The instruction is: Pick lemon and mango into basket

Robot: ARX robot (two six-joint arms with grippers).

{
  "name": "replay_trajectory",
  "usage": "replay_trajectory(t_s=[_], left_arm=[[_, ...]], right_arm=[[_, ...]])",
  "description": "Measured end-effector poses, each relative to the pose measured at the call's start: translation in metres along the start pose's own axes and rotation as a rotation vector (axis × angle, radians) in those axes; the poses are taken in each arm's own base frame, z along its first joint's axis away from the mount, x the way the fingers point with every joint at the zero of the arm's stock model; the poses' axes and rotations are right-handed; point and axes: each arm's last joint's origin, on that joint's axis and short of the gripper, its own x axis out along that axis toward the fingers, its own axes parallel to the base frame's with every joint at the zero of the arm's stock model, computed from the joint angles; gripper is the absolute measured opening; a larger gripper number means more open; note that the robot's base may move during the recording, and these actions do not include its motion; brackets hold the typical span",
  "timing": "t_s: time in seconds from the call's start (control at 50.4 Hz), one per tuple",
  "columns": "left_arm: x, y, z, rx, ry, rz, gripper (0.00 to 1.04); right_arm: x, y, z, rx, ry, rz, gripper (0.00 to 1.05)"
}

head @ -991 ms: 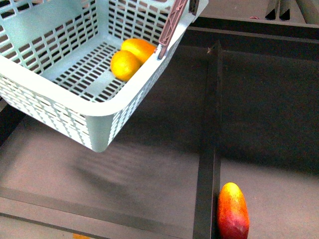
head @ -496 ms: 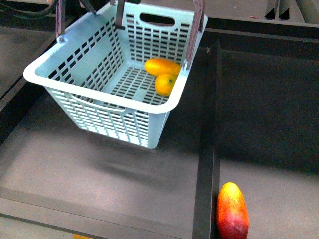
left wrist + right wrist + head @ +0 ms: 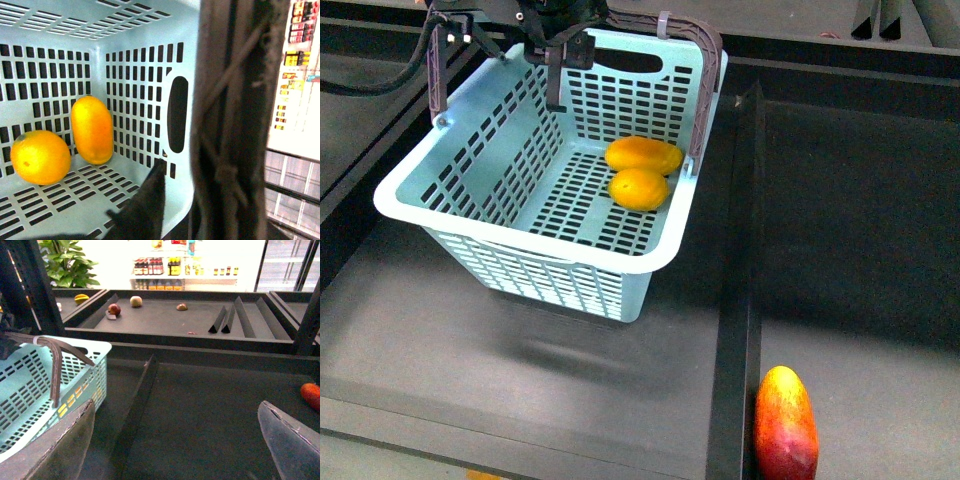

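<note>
Basket (image 3: 470,195), pale turquoise with slotted walls, sits level on the dark shelf tray (image 3: 440,340), its shadow lying on the tray surface in front of it; the brown-grey swing handle (image 3: 705,90) is raised over the far end, and the left gripper (image 3: 535,25) sits at the top of the front view against that handle, closed around it as far as the front view shows, though the fingers themselves are mostly hidden by cables and the handle; the left wrist view is filled on one side by the handle seen close and blurred, with the basket's slotted wall and an oval hand cut-out (image 3: 177,115) beyond it; the right gripper (image 3: 175,440) is spread wide with nothing between its fingers (image 3: 287,440), hovering above the neighbouring tray well apart from the basket; a black divider (image 3: 740,300) separates the two trays; a red-and-yellow fruit (image 3: 786,425) lies just beside the divider on the right-hand tray, near the front edge; inside the basket, against the wall nearest the divider, the mango (image 3: 643,155) lies with the lemon (image 3: 638,189) touching it on the nearer side; both rest on the slotted floor.
</note>
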Motion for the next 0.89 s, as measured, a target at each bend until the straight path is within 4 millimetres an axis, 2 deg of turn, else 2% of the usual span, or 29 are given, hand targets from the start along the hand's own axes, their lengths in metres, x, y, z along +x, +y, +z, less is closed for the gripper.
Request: replay_trajectory(t_s=[0.099,0.258,0.337,0.377,0.496,0.555,0.674,0.734,0.773,0.813,0.892], left_arm=[[-0.013,-0.003,0.006,-0.024,-0.026,-0.014,0.47],[-0.04,-0.018,0.015,-0.045,-0.046,-0.051,0.73],[-0.066,-0.019,0.026,-0.048,-0.105,-0.023,0.94],[-0.078,-0.016,0.031,-0.035,-0.137,0.009,1.0],[-0.115,-0.008,0.044,0.022,-0.184,0.117,0.98],[-0.128,-0.008,0.043,0.037,-0.187,0.127,0.98],[-0.157,-0.015,0.026,0.066,-0.152,0.082,0.98],[-0.163,-0.017,0.019,0.113,-0.108,0.025,0.95],[-0.166,-0.01,0.02,0.299,-0.03,-0.175,0.85],[-0.169,0.0,0.028,0.425,-0.049,-0.302,0.78],[-0.187,0.029,0.067,0.888,-0.248,-0.494,0.59]], right_arm=[[0.0,0.0,0.0,0.0,0.0,0.0,0.96],[0.0,0.0,0.0,0.0,0.0,0.0,0.96],[0.0,0.0,0.0,0.0,0.0,0.0,0.96],[0.0,0.0,0.0,0.0,0.0,0.0,0.96],[0.0,0.0,0.0,0.0,0.0,0.0,0.96],[0.0,0.0,0.0,0.0,0.0,0.0,0.96],[0.0,0.0,0.0,0.0,0.0,0.0,0.96],[0.0,0.0,0.0,0.0,0.0,0.001,0.96],[0.0,0.0,0.0,0.0,0.0,0.001,0.96],[0.0,0.0,0.0,0.0,0.0,0.0,0.96],[0.0,0.0,0.0,0.0,0.0,-0.002,0.96]])
